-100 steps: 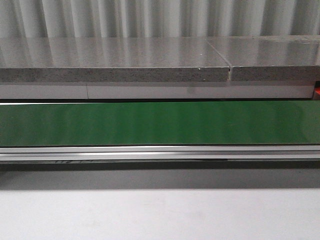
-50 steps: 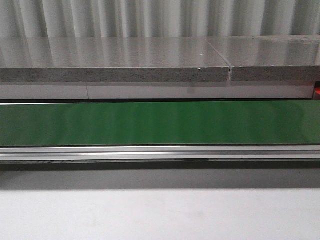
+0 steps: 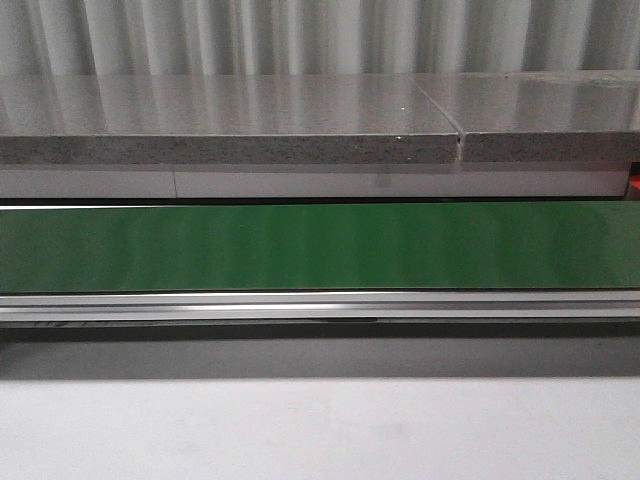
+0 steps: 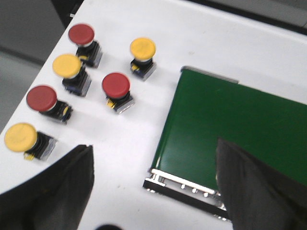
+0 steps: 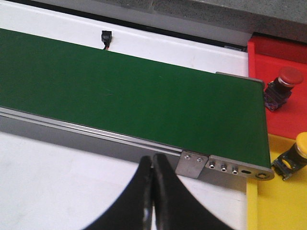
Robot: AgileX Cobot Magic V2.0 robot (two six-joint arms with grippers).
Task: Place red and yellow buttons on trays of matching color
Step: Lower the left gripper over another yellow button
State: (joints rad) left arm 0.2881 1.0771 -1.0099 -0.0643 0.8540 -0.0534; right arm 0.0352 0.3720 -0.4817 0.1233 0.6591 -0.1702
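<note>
In the left wrist view three red buttons (image 4: 116, 85) and three yellow buttons (image 4: 143, 48) stand on the white table beside the end of the green belt (image 4: 230, 129). My left gripper (image 4: 153, 165) is open and empty, above the table near the belt's corner. In the right wrist view my right gripper (image 5: 152, 165) is shut and empty, by the belt's (image 5: 120, 96) near rail. A red button (image 5: 283, 81) stands on the red tray (image 5: 268, 52). A yellow button (image 5: 296, 153) lies on the yellow tray (image 5: 268, 206). The front view shows no gripper or button, only a bit of the red tray at the right edge.
The green conveyor belt (image 3: 320, 245) runs across the front view with a metal rail (image 3: 320, 305) along its near side and a grey stone ledge (image 3: 230, 135) behind. White table (image 3: 320, 430) lies in front. A small black connector (image 5: 106, 37) sits beyond the belt.
</note>
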